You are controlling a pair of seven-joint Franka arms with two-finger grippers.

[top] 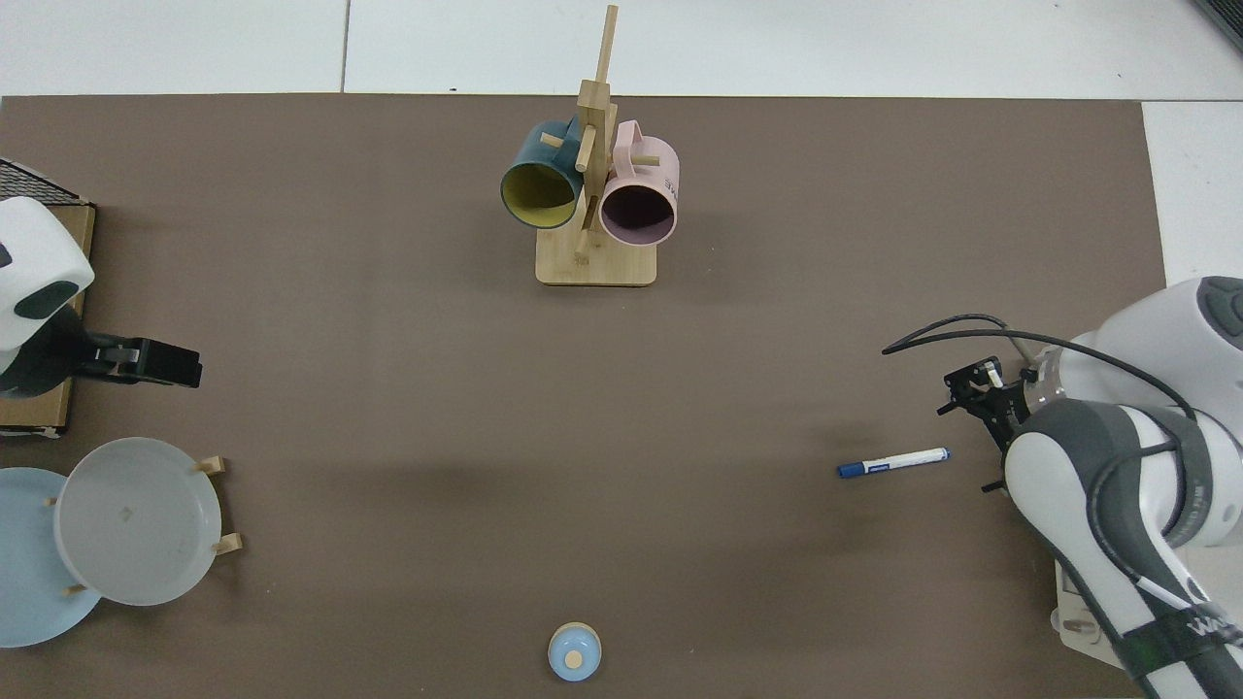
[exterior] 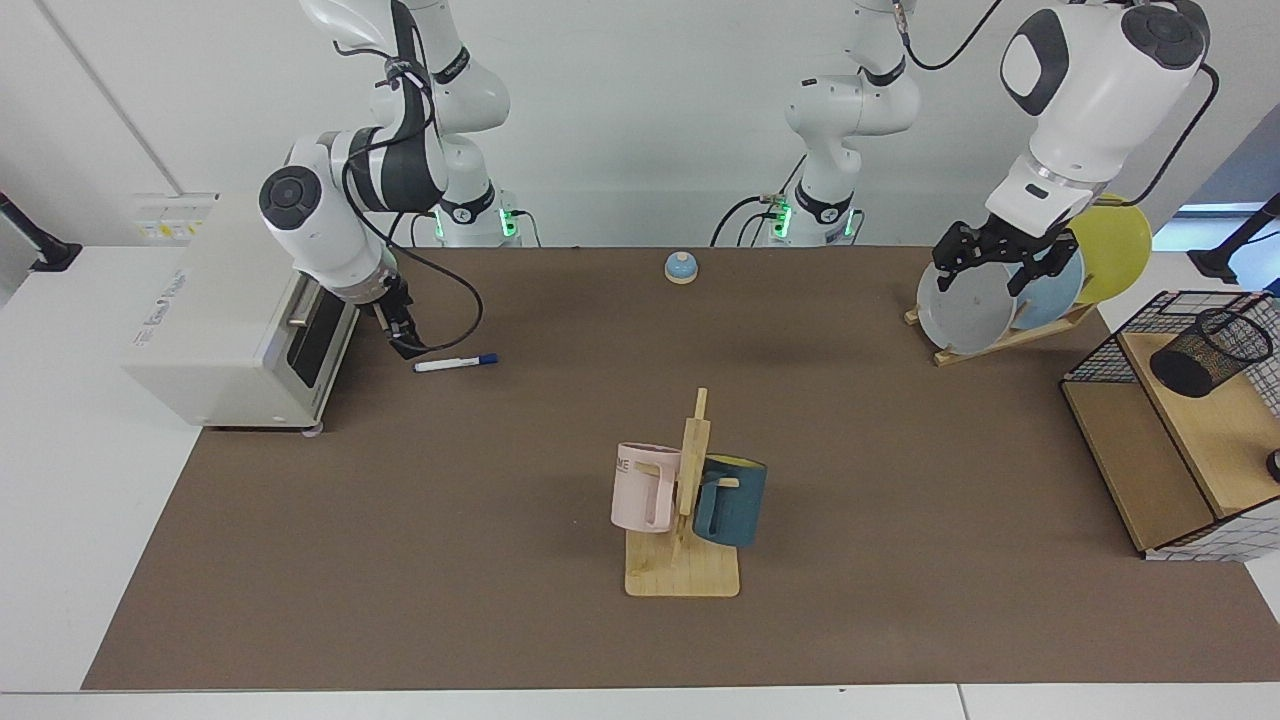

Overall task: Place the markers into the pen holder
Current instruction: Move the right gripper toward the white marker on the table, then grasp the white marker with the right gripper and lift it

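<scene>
Marker (exterior: 456, 363): flat on the desk (exterior: 560, 420), long axis across, tail end just beside the right hand (exterior: 404, 343)
Right hand: nearer; opening unclear, holds nothing
Left hand (exterior: 992, 262): waits by the plates (exterior: 966, 306), fingers spread (empty)
Pen holder (exterior: 1208, 351): far side, well apart

A big brown mat (exterior: 900, 620) covers a white table (exterior: 60, 560). Behind the table is a plain white wall (exterior: 640, 120). The light is bright and even. At one side there is a bright window (exterior: 1215, 215).
</scene>
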